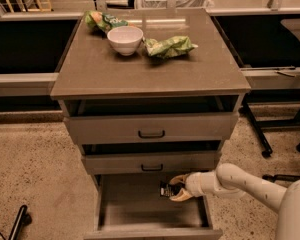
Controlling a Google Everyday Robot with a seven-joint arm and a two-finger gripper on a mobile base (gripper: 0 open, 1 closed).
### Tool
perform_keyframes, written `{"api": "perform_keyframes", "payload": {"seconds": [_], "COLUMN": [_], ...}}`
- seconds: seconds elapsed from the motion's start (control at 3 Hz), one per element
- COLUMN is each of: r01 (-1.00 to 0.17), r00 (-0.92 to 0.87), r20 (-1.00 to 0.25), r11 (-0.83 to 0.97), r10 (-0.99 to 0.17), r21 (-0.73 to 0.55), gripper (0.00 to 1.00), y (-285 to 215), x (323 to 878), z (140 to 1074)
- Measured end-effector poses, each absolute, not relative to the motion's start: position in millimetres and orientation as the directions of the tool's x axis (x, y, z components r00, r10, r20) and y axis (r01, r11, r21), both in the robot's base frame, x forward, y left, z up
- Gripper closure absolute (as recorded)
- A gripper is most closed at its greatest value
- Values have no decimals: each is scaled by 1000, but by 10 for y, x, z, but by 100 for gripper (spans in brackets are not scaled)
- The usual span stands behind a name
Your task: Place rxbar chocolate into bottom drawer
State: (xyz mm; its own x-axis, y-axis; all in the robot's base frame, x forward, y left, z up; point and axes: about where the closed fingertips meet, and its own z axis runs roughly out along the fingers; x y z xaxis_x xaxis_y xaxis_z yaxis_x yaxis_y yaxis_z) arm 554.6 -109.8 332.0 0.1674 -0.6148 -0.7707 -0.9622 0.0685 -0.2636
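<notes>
The rxbar chocolate (165, 189) is a small black bar with white lettering, held in my gripper (174, 189) just above the grey floor of the bottom drawer (140, 211), toward its right back part. The gripper's tan fingers (180, 179) are closed around the bar's right end. My white arm (240, 181) reaches in from the lower right over the drawer's right wall. The bottom drawer is pulled far out and holds nothing else that shows.
The two upper drawers (151, 128) with black handles stand slightly open above the gripper. On the cabinet top (190, 69) sit a white bowl (125, 39) and two green snack bags (170, 47). A chair base (262, 134) stands to the right.
</notes>
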Motion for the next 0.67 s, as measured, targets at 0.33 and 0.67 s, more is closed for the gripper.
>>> {"api": "perform_keyframes", "payload": {"seconds": [0.33, 0.67], "r01": [-965, -969], "r00": [157, 144], "r20": [-769, -771], "r11": [70, 70], "r10": [-620, -621], "r21": [-253, -237], "gripper": [100, 100], "y": [-1082, -1104], "x": [5532, 5499], "z": [3121, 3004]}}
